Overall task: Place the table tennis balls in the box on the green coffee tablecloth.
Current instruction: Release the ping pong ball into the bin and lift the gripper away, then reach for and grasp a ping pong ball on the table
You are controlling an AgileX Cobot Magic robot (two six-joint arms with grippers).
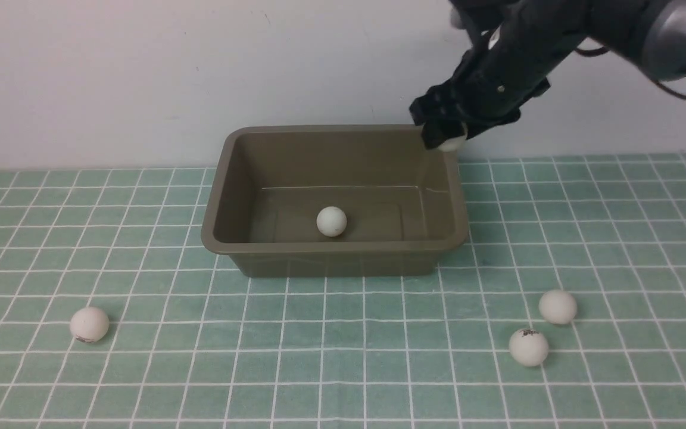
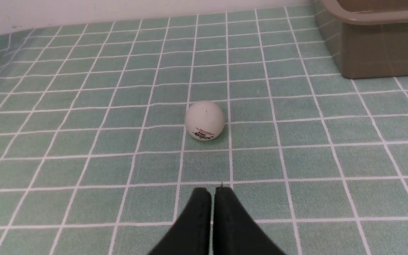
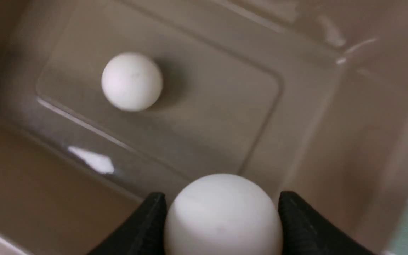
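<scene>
The olive-brown box (image 1: 233,196) stands on the green checked tablecloth (image 1: 343,369). One white ball (image 1: 331,221) lies inside it, also in the right wrist view (image 3: 132,81). My right gripper (image 1: 445,138) is shut on another white ball (image 3: 223,216) and holds it over the box's far right corner. Three balls lie on the cloth: one front left (image 1: 89,324), two front right (image 1: 557,307) (image 1: 528,347). My left gripper (image 2: 213,193) is shut and empty, low over the cloth, with the front-left ball (image 2: 204,120) ahead of it. The left arm is out of the front view.
A pale wall runs behind the cloth's far edge. The box's corner (image 2: 377,42) shows in the left wrist view, beyond the ball. My right arm (image 1: 587,30) reaches in from the upper right.
</scene>
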